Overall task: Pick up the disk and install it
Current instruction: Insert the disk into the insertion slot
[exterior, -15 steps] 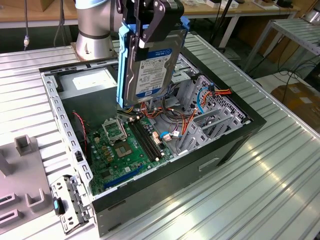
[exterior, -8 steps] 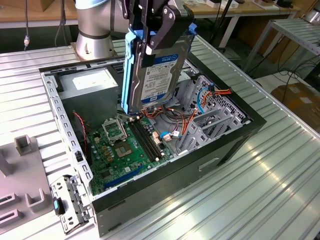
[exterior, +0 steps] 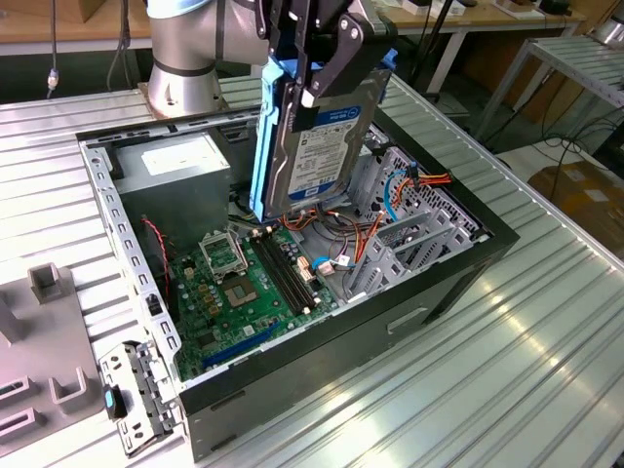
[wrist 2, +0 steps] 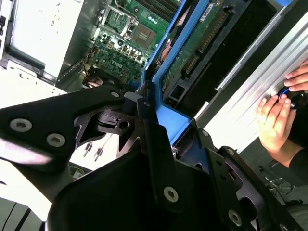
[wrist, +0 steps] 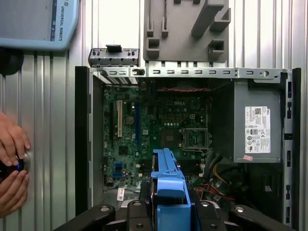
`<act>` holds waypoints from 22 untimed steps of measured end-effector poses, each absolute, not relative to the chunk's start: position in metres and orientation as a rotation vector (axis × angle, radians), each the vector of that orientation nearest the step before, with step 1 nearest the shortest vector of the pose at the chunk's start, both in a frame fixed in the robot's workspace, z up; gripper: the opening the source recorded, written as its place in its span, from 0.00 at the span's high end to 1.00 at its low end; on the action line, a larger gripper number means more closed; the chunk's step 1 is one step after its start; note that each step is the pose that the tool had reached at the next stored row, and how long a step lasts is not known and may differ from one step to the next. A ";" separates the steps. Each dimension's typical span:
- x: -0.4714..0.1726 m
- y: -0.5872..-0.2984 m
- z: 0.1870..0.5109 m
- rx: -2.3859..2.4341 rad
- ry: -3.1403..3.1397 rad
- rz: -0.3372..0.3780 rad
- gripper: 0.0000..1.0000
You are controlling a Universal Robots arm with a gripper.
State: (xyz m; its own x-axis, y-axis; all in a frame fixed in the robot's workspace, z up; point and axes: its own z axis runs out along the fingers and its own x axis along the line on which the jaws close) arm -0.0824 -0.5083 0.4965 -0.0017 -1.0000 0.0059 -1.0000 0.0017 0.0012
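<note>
Disk [exterior: 327, 136] is held upright, label outward, its top pinched tight by the gripper [exterior: 310, 93] fingers. That top edge is hidden behind them. Disk is hung over the open PC case [exterior: 448, 283], approx. above the mainboard [exterior: 234, 292]; power supply [exterior: 180, 166] at the rear. Case is laid on a ribbed metal table [exterior: 526, 390]. Hands [wrist: 12, 144] are seen at the frame edge, partly cropped. Workbench [exterior: 487, 18] beyond.

Ribbed metal table [exterior: 507, 370] spanned lower frame, glare streaks lower right. Slatted metal rack [exterior: 575, 58] stood upper right. Wooden workbench [exterior: 492, 18] ran along top edge. Cardboard box [exterior: 583, 190] sat on dark floor [exterior: 522, 136], right edge.
</note>
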 end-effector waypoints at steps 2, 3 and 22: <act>-0.069 -0.508 0.496 2.216 -2.220 0.005 0.63; -0.065 -0.508 0.496 2.216 -2.220 0.005 0.63; -0.024 -0.545 0.493 2.215 -2.219 0.004 0.63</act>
State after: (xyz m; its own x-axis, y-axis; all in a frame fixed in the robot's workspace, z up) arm -0.0239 -0.5453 0.4931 -0.0017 -1.0000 0.0060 -1.0000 0.0017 0.0022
